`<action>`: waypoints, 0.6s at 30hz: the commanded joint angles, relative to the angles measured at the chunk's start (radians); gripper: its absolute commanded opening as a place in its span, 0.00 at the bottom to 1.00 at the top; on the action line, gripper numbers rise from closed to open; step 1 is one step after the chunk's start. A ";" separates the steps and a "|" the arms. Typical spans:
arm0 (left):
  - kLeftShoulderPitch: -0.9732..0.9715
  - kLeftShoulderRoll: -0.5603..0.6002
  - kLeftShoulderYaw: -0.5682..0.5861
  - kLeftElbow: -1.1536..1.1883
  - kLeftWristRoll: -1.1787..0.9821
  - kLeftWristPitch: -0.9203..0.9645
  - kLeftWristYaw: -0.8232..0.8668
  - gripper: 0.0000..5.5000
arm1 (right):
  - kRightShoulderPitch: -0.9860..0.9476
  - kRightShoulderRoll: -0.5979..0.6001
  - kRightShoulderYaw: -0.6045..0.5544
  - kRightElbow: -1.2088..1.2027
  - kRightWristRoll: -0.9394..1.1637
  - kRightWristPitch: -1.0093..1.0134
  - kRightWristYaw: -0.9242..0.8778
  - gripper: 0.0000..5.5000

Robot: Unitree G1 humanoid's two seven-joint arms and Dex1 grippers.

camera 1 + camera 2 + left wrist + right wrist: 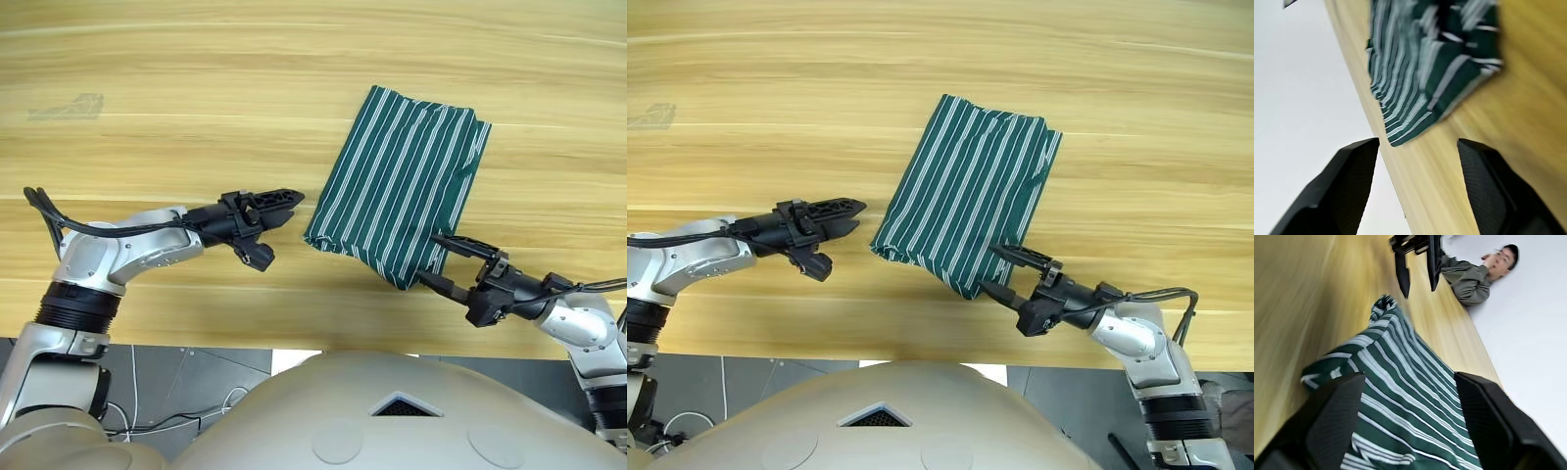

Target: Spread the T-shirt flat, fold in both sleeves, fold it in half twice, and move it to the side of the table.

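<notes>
The folded T-shirt (pixel 402 191) lies right of centre on the bench (pixel 147 147), long axis slanting away, its near corner at the open, empty right tool (pixel 428 258), nearer than the open, empty left tool (pixel 289 203)

The left arm (pixel 110 257) and right arm (pixel 585 330) are cased in silver-grey shells; black cables (pixel 46 210) are looped alongside.

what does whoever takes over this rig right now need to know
Left pincer: open, empty, over the table just left of the T-shirt.
Right pincer: open, straddling the T-shirt's near corner, not closed on it.
T-shirt: folded into a compact rectangle, lying right of centre.
Done: folding looks finished.
Left: move it to the table's side.
</notes>
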 commanded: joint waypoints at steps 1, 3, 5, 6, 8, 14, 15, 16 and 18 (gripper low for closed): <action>-0.039 0.032 -0.045 0.086 0.073 -0.018 0.077 0.54 | -0.017 -0.020 -0.026 0.063 -0.171 -0.107 -0.085 0.61; -0.048 0.040 -0.066 0.115 0.095 -0.024 0.099 0.54 | -0.040 -0.037 -0.025 0.077 -0.253 -0.147 -0.115 0.61; -0.056 0.040 -0.092 0.154 0.098 -0.036 0.108 0.54 | -0.067 -0.059 -0.026 0.092 -0.311 -0.175 -0.143 0.61; -0.061 0.037 -0.106 0.172 0.093 -0.044 0.108 0.54 | -0.079 -0.074 -0.027 0.112 -0.331 -0.185 -0.160 0.61; -0.065 0.022 -0.135 0.200 0.069 -0.063 0.094 0.54 | -0.104 -0.096 -0.036 0.154 -0.372 -0.196 -0.198 0.61; -0.083 -0.012 -0.211 0.235 0.027 -0.097 0.078 0.54 | -0.136 -0.171 -0.001 0.261 -0.373 -0.212 -0.247 0.61; -0.089 -0.016 -0.221 0.235 0.023 -0.103 0.079 0.54 | -0.135 -0.181 0.007 0.266 -0.362 -0.213 -0.249 0.61; -0.096 -0.022 -0.231 0.233 0.022 -0.107 0.078 0.54 | -0.136 -0.188 0.016 0.270 -0.352 -0.212 -0.250 0.61; -0.112 -0.045 -0.255 0.233 0.022 -0.112 0.075 0.54 | -0.144 -0.188 0.037 0.272 -0.325 -0.202 -0.248 0.61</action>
